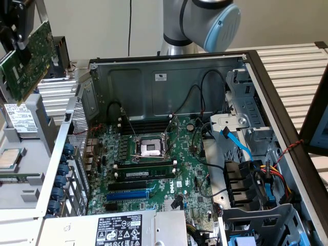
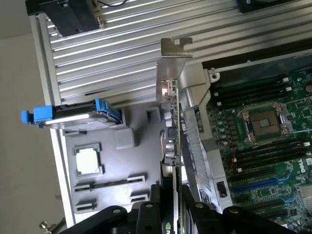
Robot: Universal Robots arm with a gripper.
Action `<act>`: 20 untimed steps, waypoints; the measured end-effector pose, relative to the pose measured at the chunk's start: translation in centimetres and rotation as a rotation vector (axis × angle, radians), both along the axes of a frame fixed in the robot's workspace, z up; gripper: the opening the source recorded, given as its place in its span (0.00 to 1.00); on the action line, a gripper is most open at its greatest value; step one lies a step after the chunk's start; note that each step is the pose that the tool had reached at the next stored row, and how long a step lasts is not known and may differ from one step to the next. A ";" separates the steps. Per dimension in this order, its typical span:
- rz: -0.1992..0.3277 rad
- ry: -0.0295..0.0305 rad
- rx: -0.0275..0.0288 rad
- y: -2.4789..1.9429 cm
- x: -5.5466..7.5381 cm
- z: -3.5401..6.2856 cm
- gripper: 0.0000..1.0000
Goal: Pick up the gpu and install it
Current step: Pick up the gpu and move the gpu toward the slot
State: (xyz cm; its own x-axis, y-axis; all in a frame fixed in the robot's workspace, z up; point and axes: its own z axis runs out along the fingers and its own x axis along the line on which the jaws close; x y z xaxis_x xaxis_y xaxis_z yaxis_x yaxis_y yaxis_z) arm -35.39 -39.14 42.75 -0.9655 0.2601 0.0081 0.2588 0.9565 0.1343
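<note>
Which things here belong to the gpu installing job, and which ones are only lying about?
Job: gpu, held in the gripper; motherboard in the open case.
Lying about: loose processor chip on the grey tray; drive with blue rails.

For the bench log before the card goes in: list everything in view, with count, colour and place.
gpu: one, green board with silver bracket, held in the air over the tray, outside the case
computer case: one, grey metal, open, centre
motherboard: one, green, inside the case
processor socket: one, silver, mid-motherboard
memory stick: one, green, beside the socket
data cable: one, blue, at the exterior view's right of the motherboard
power supply: one, silver, black label, in the case's near end
tray: one, grey, at the exterior view's left of the case
loose processor: one, silver, in a tray pocket
hard drive: one, silver with blue rails, on the tray
robot arm: one, silver and light blue, behind the case
pincer: one, black, shut on the gpu
</note>
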 end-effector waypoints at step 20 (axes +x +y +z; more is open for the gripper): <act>0.000 0.0285 0.0001 -0.15 4.8 0.50 0.27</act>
